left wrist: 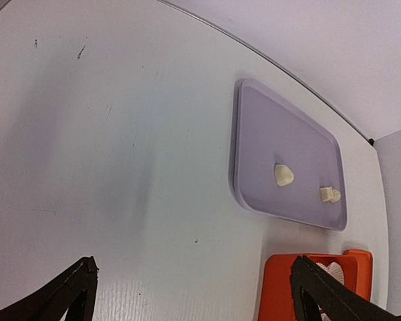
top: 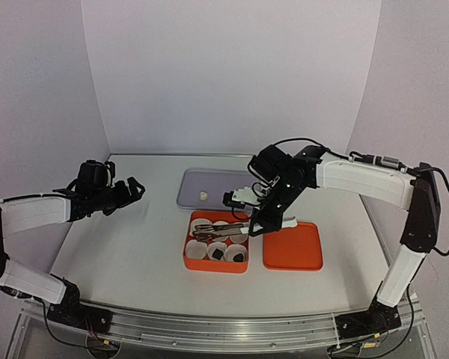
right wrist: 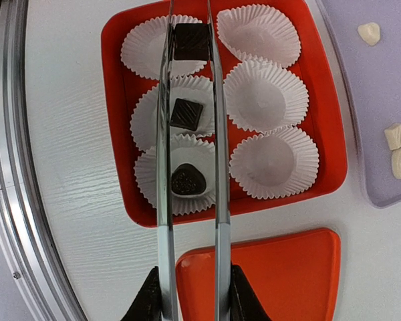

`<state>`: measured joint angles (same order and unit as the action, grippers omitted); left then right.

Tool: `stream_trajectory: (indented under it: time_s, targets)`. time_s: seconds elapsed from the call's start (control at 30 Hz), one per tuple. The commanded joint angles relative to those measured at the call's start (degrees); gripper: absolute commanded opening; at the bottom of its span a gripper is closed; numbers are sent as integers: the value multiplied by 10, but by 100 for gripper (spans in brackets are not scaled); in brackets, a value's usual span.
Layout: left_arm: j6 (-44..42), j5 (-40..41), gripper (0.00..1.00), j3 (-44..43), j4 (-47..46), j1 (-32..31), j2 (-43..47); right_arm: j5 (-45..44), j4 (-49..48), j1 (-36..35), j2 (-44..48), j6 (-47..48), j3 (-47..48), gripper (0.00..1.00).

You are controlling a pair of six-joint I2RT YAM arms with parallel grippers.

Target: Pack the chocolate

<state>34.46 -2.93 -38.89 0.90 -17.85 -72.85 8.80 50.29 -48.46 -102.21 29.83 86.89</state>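
My right gripper (right wrist: 190, 287) is shut on metal tongs (right wrist: 164, 167), which reach over the orange box (right wrist: 113, 100) of white paper cups. The tong tips pinch a dark square chocolate (right wrist: 190, 41) over an end cup. Two more dark chocolates (right wrist: 186, 114) (right wrist: 187, 179) sit in the neighbouring cups of that row; the other row's cups (right wrist: 266, 97) are empty. Three pale chocolates (right wrist: 369, 32) (right wrist: 395, 136) (right wrist: 400, 162) lie on the purple tray (right wrist: 361, 100). My left gripper (left wrist: 194, 294) is open and empty above bare table, left of the tray (left wrist: 267, 127); three pale chocolates (left wrist: 283, 175) (left wrist: 329, 194) show there.
The orange square lid (top: 292, 247) lies flat right of the box (top: 187, 258), under my right gripper (top: 266, 221). The purple tray (top: 191, 187) sits behind the box. My left gripper (top: 131, 191) hovers at the table's left. White walls close the back and sides.
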Motion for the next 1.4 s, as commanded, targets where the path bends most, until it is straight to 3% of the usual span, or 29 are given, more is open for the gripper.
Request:
stream_trajectory:
  time_s: [0.0,1.37]
  targets:
    - [-8,-6,100,-13,-26,-1,-4,7,-18,2,27,-12,4,4]
    - [-5,12,100,7,13,-1,40,32,-20,-13,-65,-10,44,6]
